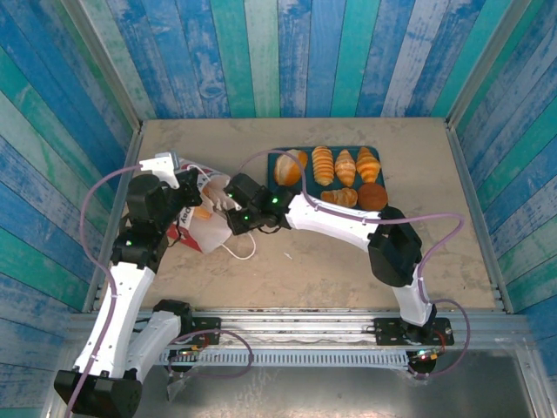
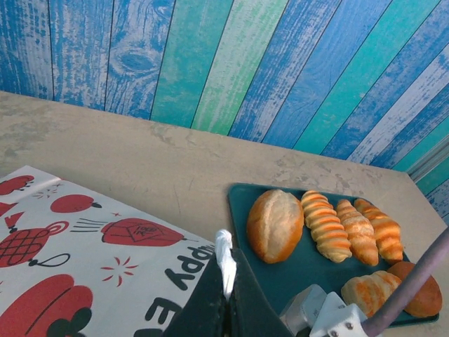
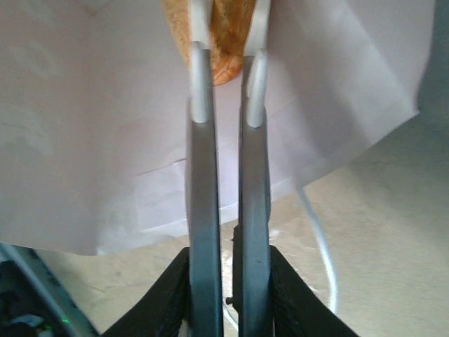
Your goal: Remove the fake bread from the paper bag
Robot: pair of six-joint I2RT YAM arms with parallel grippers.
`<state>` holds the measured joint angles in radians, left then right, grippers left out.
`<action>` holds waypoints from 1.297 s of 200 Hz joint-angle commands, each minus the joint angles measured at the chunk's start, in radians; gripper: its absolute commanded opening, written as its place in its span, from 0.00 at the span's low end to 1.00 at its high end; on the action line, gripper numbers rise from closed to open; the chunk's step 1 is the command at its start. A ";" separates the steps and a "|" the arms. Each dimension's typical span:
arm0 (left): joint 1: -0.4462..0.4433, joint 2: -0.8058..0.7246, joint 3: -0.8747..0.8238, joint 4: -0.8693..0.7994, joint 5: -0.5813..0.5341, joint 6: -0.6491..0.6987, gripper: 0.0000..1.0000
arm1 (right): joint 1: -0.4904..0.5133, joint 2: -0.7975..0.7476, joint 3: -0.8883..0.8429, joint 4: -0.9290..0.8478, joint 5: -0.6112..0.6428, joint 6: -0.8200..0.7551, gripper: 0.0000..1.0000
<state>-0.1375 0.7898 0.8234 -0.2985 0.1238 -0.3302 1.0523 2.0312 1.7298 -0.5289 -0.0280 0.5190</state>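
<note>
The left gripper, jaws pinched on the paper bag's edge, steadies it on the bench so the right gripper's narrow jaws can clasp a toy pastry inside.

Left arm and right arm: white link shells, black joint housings, both bolted to an aluminium rail. Lilac cable loops up from the rail along each arm; green light on the right wrist housing. Right gripper: slim grey fingers, pale tips, black mounts.
</note>
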 commanded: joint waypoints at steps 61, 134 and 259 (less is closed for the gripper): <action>-0.001 0.040 0.041 0.034 0.103 0.020 0.00 | -0.141 -0.105 -0.148 0.195 -0.382 -0.033 0.38; -0.001 0.039 0.035 0.050 0.108 0.006 0.00 | -0.144 -0.047 -0.189 0.312 -0.349 0.176 0.35; -0.001 0.035 0.030 0.055 0.053 -0.012 0.00 | -0.041 -0.174 -0.132 0.091 0.038 -0.209 0.19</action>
<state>-0.1375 0.8352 0.8391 -0.2760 0.1978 -0.3344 0.9611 1.9526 1.5505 -0.3580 -0.2119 0.4927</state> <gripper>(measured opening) 0.045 0.227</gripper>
